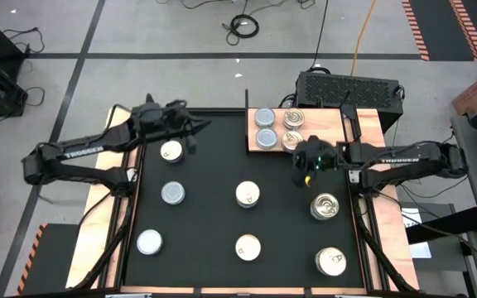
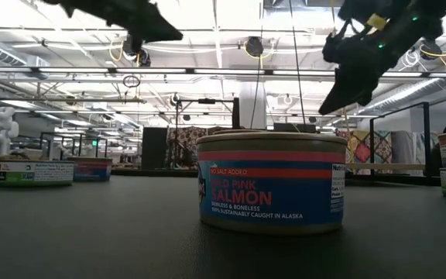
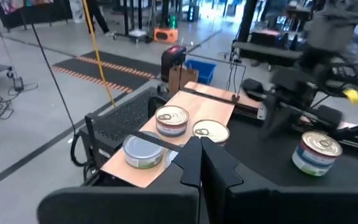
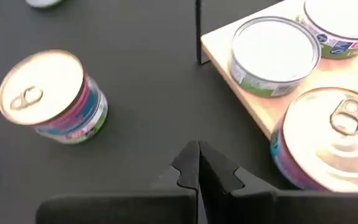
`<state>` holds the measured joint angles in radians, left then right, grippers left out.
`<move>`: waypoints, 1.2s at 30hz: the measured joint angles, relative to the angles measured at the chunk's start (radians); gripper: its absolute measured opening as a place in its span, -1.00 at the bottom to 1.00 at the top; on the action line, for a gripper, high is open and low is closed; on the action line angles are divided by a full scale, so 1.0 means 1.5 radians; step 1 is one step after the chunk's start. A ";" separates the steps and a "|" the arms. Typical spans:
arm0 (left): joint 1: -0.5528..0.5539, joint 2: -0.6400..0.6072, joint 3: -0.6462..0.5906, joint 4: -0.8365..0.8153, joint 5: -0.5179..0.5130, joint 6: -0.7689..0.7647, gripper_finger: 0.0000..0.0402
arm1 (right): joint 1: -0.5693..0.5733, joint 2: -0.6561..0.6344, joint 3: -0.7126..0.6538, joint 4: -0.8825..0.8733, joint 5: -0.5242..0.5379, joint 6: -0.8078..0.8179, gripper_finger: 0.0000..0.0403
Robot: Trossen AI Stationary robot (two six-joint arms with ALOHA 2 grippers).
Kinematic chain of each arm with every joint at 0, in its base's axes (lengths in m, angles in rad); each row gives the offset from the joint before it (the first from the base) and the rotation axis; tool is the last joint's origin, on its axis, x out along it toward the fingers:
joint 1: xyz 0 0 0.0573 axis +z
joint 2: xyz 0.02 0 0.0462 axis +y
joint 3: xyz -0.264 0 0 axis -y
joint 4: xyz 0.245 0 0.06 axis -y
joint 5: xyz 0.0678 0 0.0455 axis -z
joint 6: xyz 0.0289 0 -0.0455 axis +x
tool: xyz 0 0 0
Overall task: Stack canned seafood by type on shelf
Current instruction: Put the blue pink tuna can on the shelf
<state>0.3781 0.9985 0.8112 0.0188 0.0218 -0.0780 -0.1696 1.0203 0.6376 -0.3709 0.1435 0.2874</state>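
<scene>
- Your left gripper (image 1: 194,141) hovers pinched together, holding nothing, beside a cream-topped round tin (image 1: 171,151) on the black mat (image 1: 214,207).
- Four tins sit on the light wooden shelf board (image 1: 321,122).
- Your right gripper (image 1: 299,174), fingers together and empty, hangs just beside the shelf.

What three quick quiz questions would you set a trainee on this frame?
1. True or false: the left pincer is holding a can.
2. How many cans stand on the shelf?
3. In the high view, the shelf's plain-topped cans sit: A) left of its pull-tab cans; B) right of them; C) stacked on them.
Key: 1 false, it is shut and empty. 2 four. 3 A.
</scene>
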 joint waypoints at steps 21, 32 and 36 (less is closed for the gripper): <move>0.011 -0.053 -0.073 0.057 0.036 0.021 -0.99 | -0.173 0.128 0.000 0.007 -0.207 -0.082 -1.00; 0.042 -0.047 -0.204 0.353 0.036 -0.006 -0.99 | -0.197 0.189 0.031 0.010 -0.211 -0.116 -1.00; 0.045 -0.046 -0.204 0.352 0.036 -0.012 -0.99 | -0.198 0.189 0.032 -0.002 -0.173 -0.113 -1.00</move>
<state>0.4458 0.9291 0.5045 0.5465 0.0761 -0.0953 -0.4668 1.3037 0.6853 -0.3731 -0.1156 0.1177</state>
